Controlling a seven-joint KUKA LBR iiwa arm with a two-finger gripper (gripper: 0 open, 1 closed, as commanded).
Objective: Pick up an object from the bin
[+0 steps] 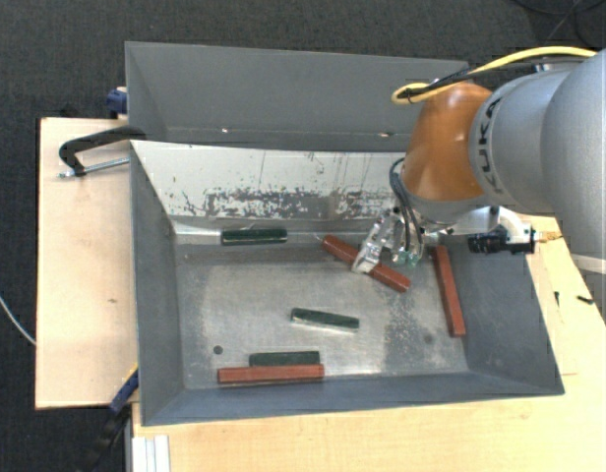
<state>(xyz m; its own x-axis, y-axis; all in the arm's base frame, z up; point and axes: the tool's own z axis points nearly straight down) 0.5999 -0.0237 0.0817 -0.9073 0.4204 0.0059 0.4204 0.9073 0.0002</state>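
Grey metal bin (pixel 153 293) seen from above, with the arm entering from your right. The claw (pixel 370 257) sits low over the back right part of the floor, directly above the middle of a slim red-brown bar (pixel 337 249). This bar lies flat and slantwise, its upper end near the back wall and its lower end pointing toward the right wall; both ends show on either side of the claw. You cannot tell whether the claw is released or clenched, nor whether it touches the bar.

A second red-brown bar (pixel 451 298) lies against the right wall, near the claw. A dark green bar (pixel 254 235) rests along the foot of the back wall. Another dark green bar (pixel 325 319) lies alone mid-floor. At the front, a long red-brown bar (pixel 239 375) lies just beside a short dark green bar (pixel 283 359).
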